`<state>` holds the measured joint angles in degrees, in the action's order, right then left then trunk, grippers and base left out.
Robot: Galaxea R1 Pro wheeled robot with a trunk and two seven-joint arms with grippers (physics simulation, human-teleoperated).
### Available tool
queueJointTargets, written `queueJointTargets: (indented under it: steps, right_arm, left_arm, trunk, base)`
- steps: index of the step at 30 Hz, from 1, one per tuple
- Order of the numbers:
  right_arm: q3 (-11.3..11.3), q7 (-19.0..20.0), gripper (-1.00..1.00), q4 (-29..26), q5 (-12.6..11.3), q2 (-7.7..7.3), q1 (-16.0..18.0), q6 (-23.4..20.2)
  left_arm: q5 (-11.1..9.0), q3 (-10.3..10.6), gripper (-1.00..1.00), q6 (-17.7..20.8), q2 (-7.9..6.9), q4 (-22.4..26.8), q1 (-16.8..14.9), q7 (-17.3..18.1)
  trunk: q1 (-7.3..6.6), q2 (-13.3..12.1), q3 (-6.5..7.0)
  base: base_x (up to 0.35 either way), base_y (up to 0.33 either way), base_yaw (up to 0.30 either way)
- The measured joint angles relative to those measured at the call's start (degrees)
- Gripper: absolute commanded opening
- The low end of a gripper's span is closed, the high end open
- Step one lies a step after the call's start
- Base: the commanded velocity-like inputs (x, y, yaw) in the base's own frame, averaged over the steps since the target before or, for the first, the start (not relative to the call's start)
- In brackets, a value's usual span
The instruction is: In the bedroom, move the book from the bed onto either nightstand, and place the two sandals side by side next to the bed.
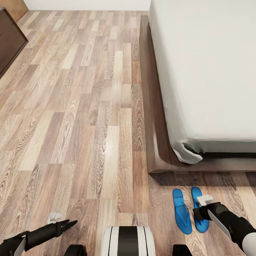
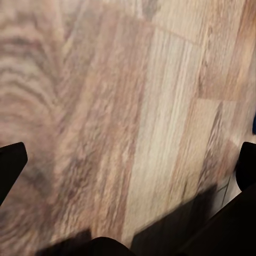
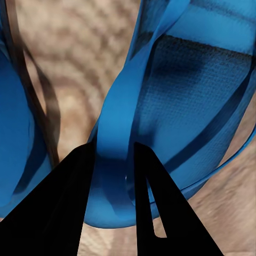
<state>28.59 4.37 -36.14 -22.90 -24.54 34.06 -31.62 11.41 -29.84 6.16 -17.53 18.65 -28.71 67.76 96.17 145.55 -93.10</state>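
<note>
Two blue sandals lie side by side on the wood floor just off the bed's [image 1: 206,71] corner: the left sandal [image 1: 182,211] and the right sandal [image 1: 201,224]. My right gripper [image 1: 203,203] is down on the right sandal. The right wrist view shows the right gripper [image 3: 114,146] shut on the blue strap of that sandal [image 3: 197,96], with the other sandal [image 3: 16,133] beside it. Low over bare floor, my left gripper [image 1: 69,224] is open and empty [image 2: 128,160]. The book and the nightstand are out of view.
The bed's dark wooden frame [image 1: 153,117] runs along the floor and turns a corner near the sandals. A dark brown cabinet [image 1: 9,42] stands at the far left. Wood-plank floor [image 1: 81,124] stretches between them. My own base [image 1: 128,240] is at the bottom.
</note>
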Motion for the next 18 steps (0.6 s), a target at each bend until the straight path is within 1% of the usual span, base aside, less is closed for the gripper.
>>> queueJointTargets:
  steps: [1, 5, 18]
  right_arm:
    - [0.0, 0.0, -1.0, 0.0, 0.0, 0.0, 0.0, 0.0]
    - [0.0, 0.0, -1.0, 0.0, 0.0, 0.0, 0.0, 0.0]
    - [0.0, 0.0, -1.0, 0.0, 0.0, 0.0, 0.0, 0.0]
  left_arm:
    - [0.0, 0.0, 1.0, 0.0, 0.0, 0.0, 0.0, 0.0]
    - [0.0, 0.0, 1.0, 0.0, 0.0, 0.0, 0.0, 0.0]
    - [0.0, 0.0, 1.0, 0.0, 0.0, 0.0, 0.0, 0.0]
  trunk:
    - [0.0, 0.0, 0.0]
    - [0.11, 0.1, -0.88]
    - [0.1, 0.1, -0.89]
  base:
    - [0.0, 0.0, 0.0]
    - [0.0, 0.0, 0.0]
    - [0.0, 0.0, 0.0]
